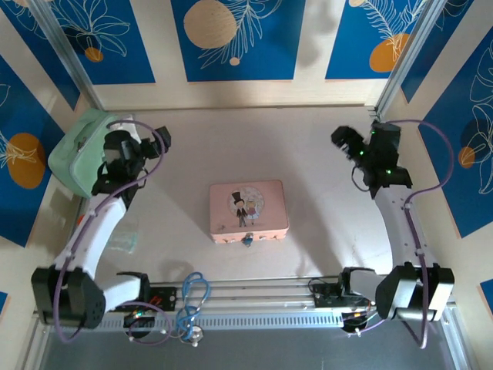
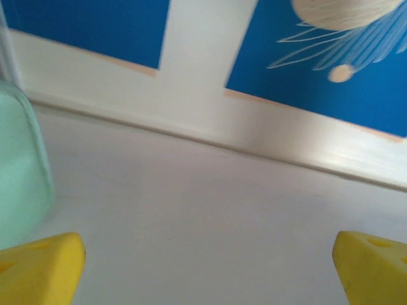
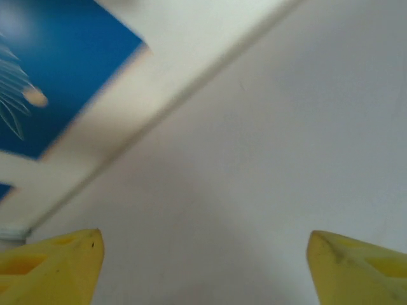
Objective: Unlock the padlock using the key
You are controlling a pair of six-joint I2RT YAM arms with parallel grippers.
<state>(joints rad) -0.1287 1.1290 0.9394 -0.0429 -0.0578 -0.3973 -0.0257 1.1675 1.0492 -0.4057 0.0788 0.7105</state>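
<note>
Padlock [image 1: 247, 240] sits at the near edge of the pink tin [image 1: 248, 204], between your two hands and nearer the arm bases than either. Your left hand [image 1: 159, 141] is released, yellow fingertips [image 2: 41, 267] spread wide over bare bench [image 2: 210, 210], a mint-green pouch [image 1: 75, 150] just to its left. Your right hand [image 1: 341, 138] is likewise released, spread a little less wide, well apart from the tin.
</note>
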